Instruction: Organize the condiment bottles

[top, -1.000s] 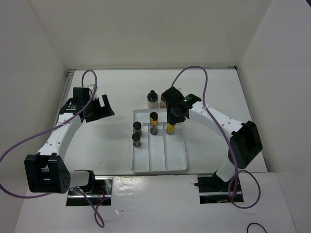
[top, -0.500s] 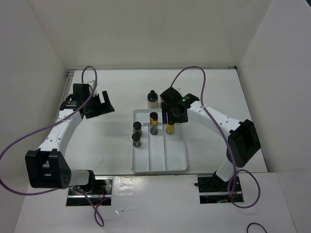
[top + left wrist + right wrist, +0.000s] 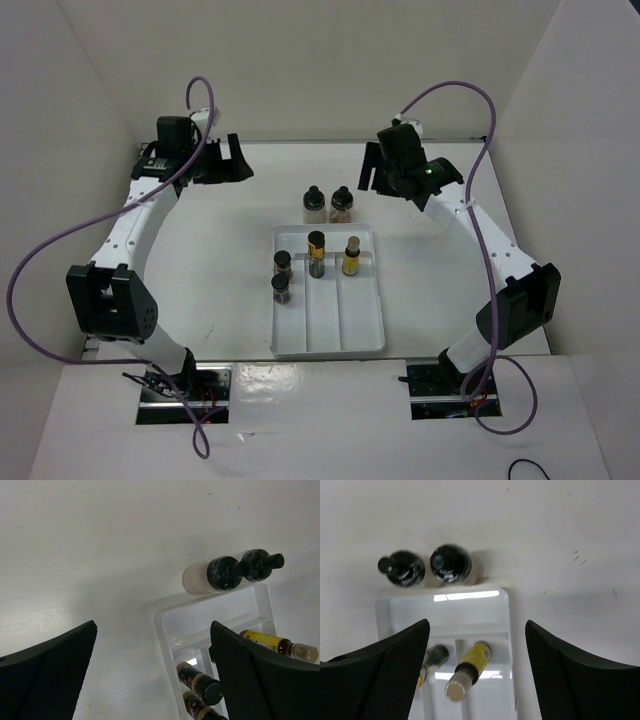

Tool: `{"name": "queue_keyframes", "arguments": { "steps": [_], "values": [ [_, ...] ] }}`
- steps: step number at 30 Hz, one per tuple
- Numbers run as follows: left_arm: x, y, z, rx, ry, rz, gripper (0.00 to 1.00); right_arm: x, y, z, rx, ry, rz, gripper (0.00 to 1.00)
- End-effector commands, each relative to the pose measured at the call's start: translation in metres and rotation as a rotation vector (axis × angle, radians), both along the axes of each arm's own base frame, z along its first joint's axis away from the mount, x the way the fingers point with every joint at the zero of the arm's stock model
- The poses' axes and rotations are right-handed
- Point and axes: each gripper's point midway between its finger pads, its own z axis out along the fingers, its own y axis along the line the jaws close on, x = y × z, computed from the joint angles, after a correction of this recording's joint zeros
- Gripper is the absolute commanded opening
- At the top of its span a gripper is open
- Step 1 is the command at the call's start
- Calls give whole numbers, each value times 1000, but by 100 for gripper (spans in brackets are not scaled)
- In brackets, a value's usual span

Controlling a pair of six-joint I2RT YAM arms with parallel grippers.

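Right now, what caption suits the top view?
Left gripper and right gripper open; four bottles in the tray, two jars beyond it.

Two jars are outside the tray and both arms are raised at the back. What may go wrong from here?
1. The white jar and the pinkish-brown jar stand close together just behind the tray rim; the open right claw, coming down on one, may knock the other or catch the rim.
2. The cork-topped bottle and the black-capped yellow bottle look slim and upright near that end; a jar carried in may topple them.
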Motion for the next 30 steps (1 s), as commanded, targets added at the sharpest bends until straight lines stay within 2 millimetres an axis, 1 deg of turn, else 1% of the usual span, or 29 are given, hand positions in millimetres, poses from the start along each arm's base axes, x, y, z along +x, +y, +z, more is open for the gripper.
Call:
{"name": "queue_keyframes", "arguments": {
  "steps": [1,2,3,4,5,6,7,8,9,10,11,12,13,14,15,16,17,18,19,20,21,22,23,24,25,27,28,29,30],
  "values": [
    [22,-27,29,36,-112,-88,100,39,-9,4,27,-98,-2,80],
    [27,-31,31,58,-126,-89,100,46,-7,5,25,-110,3,77],
    [31,-41,26,82,-125,-108,100,56,-5,1,20,-113,12,76],
    [40,-41,36,105,-154,-81,100,60,-4,-4,11,-110,18,76],
    [45,-46,28,132,-141,-100,100,65,-2,-4,8,-119,23,74],
    [45,-61,28,130,-146,-129,100,70,0,-7,0,-119,29,74],
    [47,-67,28,145,-153,-140,100,72,-1,-5,-1,-131,21,74],
    [50,-75,21,153,-142,-148,100,78,-4,-8,0,-135,9,74],
    [51,-84,18,156,-148,-160,100,79,-4,-10,1,-138,9,74],
    [51,-96,14,172,-149,-169,100,86,-9,-5,10,-161,-7,74],
    [56,-104,8,179,-151,-174,100,88,-15,-10,25,-153,-22,74],
    [59,-110,8,187,-160,-172,100,87,-18,-16,31,-136,-17,74],
    [56,-122,1,199,-152,-187,100,90,-19,-13,51,-145,-24,74],
    [60,-126,-8,214,-145,-182,100,90,-23,-22,51,-131,-27,74],
    [62,-131,-12,218,-148,-185,100,91,-31,-27,47,-121,-42,74],
    [61,-135,-17,226,-139,-190,100,91,-29,-29,52,-120,-35,74],
    [62,-144,-26,240,-135,-193,100,93,-35,-31,52,-122,-47,74],
    [65,-149,-25,242,-147,-192,100,91,-39,-34,56,-114,-49,74],
    [67,-149,-37,249,-127,-195,100,92,-37,-32,65,-122,-42,74],
    [68,-156,-35,254,-137,-198,98,92,-37,-35,64,-121,-42,74],
    [67,-161,-39,255,-126,-195,97,91,-35,-35,71,-119,-34,74],
    [68,-168,-45,255,-125,-206,95,90,-35,-40,67,-109,-34,74],
    [70,-167,-41,252,-131,-190,95,91,-35,-38,63,-120,-28,74],
    [71,-167,-49,257,-118,-192,95,91,-35,-38,63,-120,-28,74],
    [72,-171,-52,266,-118,-190,95,91,-35,-38,63,-120,-28,74],
    [77,-167,-54,280,-117,-157,93,91,-35,-38,63,-120,-28,76],
    [78,-168,-59,276,-105,-153,92,91,-36,-38,56,-121,-22,76],
    [78,-168,-59,276,-105,-153,91,91,-36,-38,56,-121,-22,76],
    [78,-168,-64,280,-97,-154,89,93,-40,-38,56,-121,-31,76]
  ]
}}
